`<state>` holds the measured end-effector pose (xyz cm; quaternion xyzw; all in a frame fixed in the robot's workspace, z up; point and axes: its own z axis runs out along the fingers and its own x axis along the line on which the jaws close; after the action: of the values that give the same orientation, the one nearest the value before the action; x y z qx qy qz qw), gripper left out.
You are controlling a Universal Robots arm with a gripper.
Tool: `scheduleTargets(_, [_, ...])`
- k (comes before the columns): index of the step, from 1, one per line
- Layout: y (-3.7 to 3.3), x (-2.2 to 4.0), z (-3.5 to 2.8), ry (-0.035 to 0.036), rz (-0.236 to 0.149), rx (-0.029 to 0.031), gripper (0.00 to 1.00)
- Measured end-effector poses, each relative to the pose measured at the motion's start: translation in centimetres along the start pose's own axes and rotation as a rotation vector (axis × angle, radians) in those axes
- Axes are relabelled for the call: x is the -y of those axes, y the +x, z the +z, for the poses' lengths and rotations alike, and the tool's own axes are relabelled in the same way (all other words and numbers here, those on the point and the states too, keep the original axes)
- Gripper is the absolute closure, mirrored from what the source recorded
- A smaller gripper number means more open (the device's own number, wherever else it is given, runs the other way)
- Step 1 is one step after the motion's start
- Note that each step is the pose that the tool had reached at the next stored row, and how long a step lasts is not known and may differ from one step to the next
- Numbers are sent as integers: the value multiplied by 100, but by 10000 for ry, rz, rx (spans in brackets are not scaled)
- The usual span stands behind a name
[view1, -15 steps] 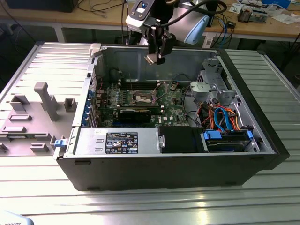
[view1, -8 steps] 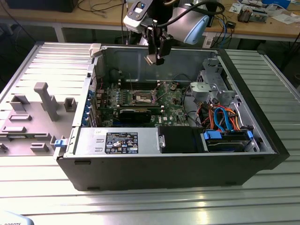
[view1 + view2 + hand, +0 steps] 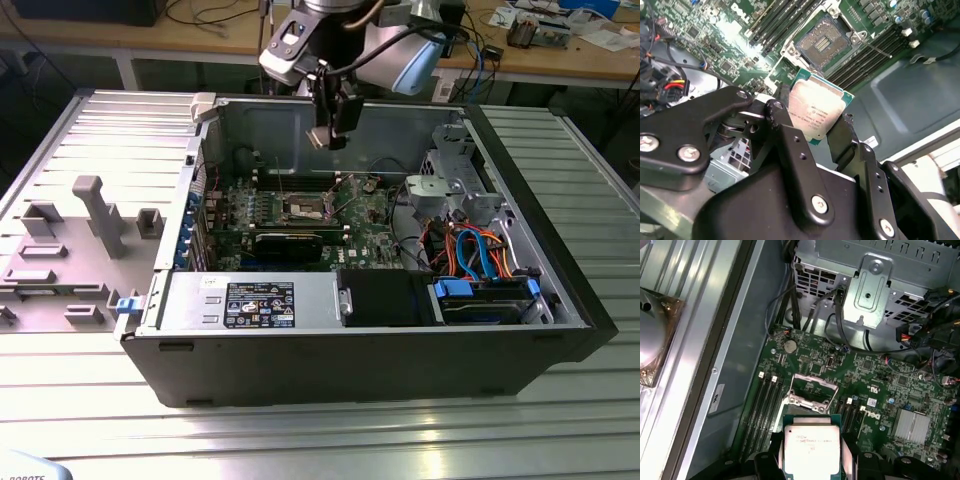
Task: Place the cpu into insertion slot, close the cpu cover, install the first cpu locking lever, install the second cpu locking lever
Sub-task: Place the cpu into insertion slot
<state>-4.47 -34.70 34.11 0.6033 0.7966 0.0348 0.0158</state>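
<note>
My gripper [image 3: 328, 135] hangs inside the open computer case, above the green board, and is shut on the cpu [image 3: 321, 138]. In both wrist views the cpu [image 3: 815, 111] [image 3: 811, 446] is a flat silver-topped chip with a green edge, held between the black fingers [image 3: 786, 131]. The insertion slot [image 3: 824, 42] [image 3: 303, 208] lies below and apart from the chip, its dark centre uncovered inside a silvery rim. In the first wrist view the cpu cover [image 3: 816, 380], a thin silvery frame, stands raised at the slot's far side. A thin lever rod [image 3: 875, 47] sticks out beside the slot.
Long memory slots [image 3: 785, 15] flank the socket. A black graphics card [image 3: 290, 243] lies in front of it, and a metal drive cage [image 3: 455, 190] with blue and orange cables [image 3: 480, 250] stands at the exterior view's right. Beside the case at the left sits a grey fixture plate [image 3: 90, 215].
</note>
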Motion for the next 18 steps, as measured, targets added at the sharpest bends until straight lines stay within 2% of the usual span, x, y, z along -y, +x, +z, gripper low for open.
scheduleTargets(3, [-1,4,54,-8,635,48,46])
scheduleTargets(7, [1,17,98,5,992,68,46])
scheduleTargets(9, [0,20,140,15,1350,89,46])
scheduleTargets(11, [1,21,152,89,1551,90,46])
scheduleTargets(13, [1,22,161,232,1762,74,46])
scheduleTargets(14, [0,22,167,341,1908,62,46])
scheduleTargets(15, [0,24,182,381,2008,58,46])
scheduleTargets(18, [1,27,241,395,2318,72,46])
